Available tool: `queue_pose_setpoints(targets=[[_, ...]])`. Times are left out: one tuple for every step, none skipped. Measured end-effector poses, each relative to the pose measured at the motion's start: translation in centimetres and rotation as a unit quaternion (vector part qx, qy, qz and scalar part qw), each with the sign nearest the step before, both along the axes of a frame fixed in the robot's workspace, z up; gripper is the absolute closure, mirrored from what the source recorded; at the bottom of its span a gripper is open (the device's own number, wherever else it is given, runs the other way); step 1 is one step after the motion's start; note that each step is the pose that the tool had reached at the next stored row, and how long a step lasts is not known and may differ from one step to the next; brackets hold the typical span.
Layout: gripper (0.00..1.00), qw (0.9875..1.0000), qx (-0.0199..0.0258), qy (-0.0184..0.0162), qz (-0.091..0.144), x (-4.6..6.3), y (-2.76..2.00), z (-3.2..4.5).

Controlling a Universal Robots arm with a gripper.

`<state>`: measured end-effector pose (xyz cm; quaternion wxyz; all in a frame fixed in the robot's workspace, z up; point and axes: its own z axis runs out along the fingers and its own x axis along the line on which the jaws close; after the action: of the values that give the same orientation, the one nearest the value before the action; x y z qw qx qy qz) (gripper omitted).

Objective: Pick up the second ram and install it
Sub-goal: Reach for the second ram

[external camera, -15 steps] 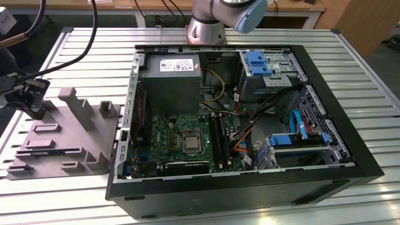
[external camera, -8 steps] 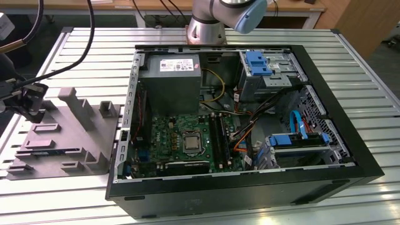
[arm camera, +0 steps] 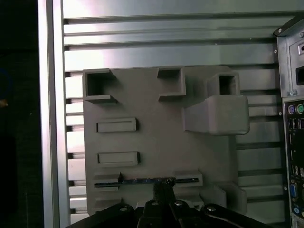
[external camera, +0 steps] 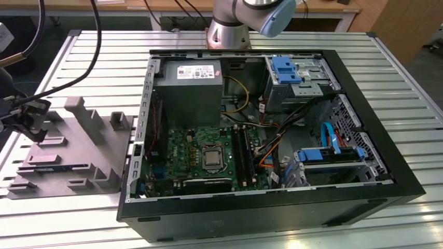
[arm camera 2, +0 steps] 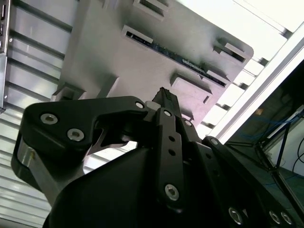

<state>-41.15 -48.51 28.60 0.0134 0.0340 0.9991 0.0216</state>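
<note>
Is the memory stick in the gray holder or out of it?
In. The second ram sits on edge in a slot of the gray holder, with the claw close beside it.

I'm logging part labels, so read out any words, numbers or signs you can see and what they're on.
White label on the power supply: print too small to read.
Motherboard: markings too small to read.
Second ram in the grey fixture: no readable print.
</note>
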Motion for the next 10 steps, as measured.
queue_pose_setpoints(targets=[[0.89, 1.0000, 0.0000, 0.0000, 0.000, -0.06, -0.09, -0.06], [0.89, 1.0000, 0.0000, 0.0000, 0.000, -0.11, -0.17, -0.11], [0.89, 1.0000, 0.0000, 0.0001, 0.000, -0.16, -0.24, -0.15], [0.89, 1.0000, 0.0000, 0.0000, 0.000, -0.19, -0.31, -0.19], [0.89, 1.0000, 0.0000, 0.0000, 0.000, -0.22, -0.38, -0.24], [0.89, 1.0000, 0.0000, 0.0000, 0.000, -0.25, -0.46, -0.29], [0.89, 1.0000, 0.0000, 0.0000, 0.000, -0.27, -0.54, -0.33], [0.89, 1.0000, 0.0000, 0.0001, 0.000, -0.28, -0.63, -0.36], [0.89, 1.0000, 0.0000, 0.0001, 0.000, -0.28, -0.74, -0.39], [0.89, 1.0000, 0.0000, 0.0001, 0.001, -0.27, -0.84, -0.41]])
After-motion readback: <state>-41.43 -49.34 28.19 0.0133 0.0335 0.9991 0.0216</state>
